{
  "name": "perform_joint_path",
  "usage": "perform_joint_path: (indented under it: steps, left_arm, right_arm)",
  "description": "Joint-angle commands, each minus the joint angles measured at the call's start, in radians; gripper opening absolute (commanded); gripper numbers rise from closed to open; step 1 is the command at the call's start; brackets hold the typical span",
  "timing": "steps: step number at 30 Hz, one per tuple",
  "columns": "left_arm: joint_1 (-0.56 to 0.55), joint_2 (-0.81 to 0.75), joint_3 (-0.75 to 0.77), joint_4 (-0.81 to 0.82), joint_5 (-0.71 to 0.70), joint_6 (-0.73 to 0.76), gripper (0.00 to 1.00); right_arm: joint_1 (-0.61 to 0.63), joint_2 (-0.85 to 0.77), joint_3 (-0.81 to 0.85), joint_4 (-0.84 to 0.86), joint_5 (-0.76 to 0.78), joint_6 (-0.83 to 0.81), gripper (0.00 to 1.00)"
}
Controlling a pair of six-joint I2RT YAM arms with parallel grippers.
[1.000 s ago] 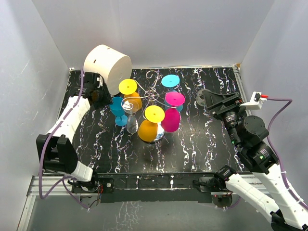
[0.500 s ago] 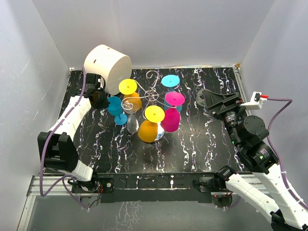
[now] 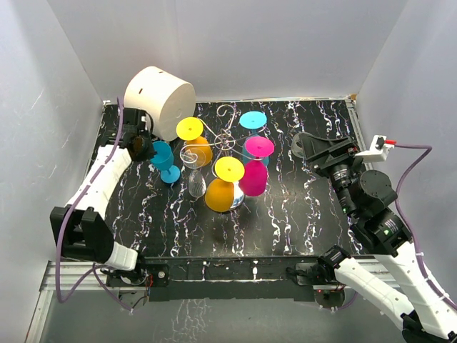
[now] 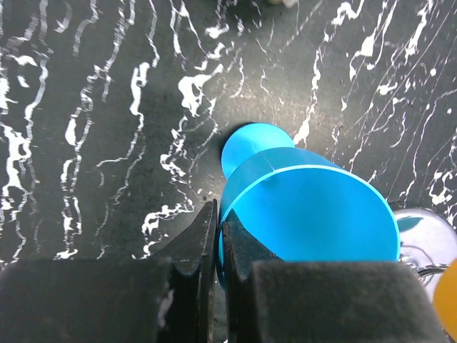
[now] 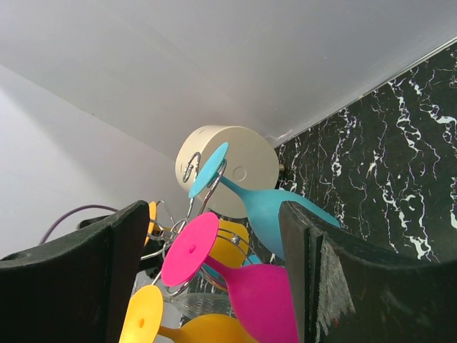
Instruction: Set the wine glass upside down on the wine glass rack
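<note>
Step in hand: grasp and lift.

Left claw (image 3: 146, 151) (image 4: 218, 227) is pinched narrow on the rim wall of the blue wine glass (image 3: 163, 158) (image 4: 303, 207), one finger inside the bowl and one outside. The glass sits left of the rack (image 3: 224, 137), just in front of the cream cylinder (image 3: 158, 98). It is tipped, foot down toward the table (image 3: 285, 207); can't tell if the foot is clear of it.

Rack already carries yellow, orange, pink and cyan glasses, foot up. Right claw (image 3: 305, 146) (image 5: 214, 257) is wide, holding nothing, parked right of the rack.

Next move, my read: raise the glass, invert it, then slide the stem into a free wire arm without knocking its neighbours.

Versus a second ago: the glass stood upright nearer the rack and the left claw was open beside it. Now it is clamped, tilted and pulled left. Right arm hasn't moved.
</note>
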Motion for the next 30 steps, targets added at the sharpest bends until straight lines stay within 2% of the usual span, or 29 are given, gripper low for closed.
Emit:
perform_joint_path:
  steps: [1, 10, 15, 19, 25, 30]
  left_arm:
    - [0.006, -0.145, 0.076, -0.029, -0.116, 0.014, 0.00]
    - [0.005, -0.356, 0.250, 0.009, -0.176, -0.025, 0.00]
    - [0.005, -0.446, 0.305, 0.135, -0.161, -0.034, 0.00]
    - [0.005, -0.520, 0.262, 0.336, -0.044, -0.007, 0.00]
    - [0.005, -0.527, 0.253, 0.488, 0.106, -0.031, 0.00]
    - [0.005, -0.540, 0.196, 0.676, 0.269, -0.053, 0.00]
  right_arm:
    - [0.004, 0.035, 0.059, 0.046, -0.015, -0.024, 0.72]
    - [0.004, 0.124, 0.095, 0.118, -0.162, -0.021, 0.71]
    - [0.004, 0.166, 0.118, 0.185, -0.227, 0.038, 0.71]
    - [0.004, 0.224, 0.165, 0.224, -0.272, 0.043, 0.71]
    - [0.004, 0.332, 0.324, 0.237, -0.418, -0.081, 0.72]
    - [0.003, 0.403, 0.379, 0.293, -0.495, -0.066, 0.72]
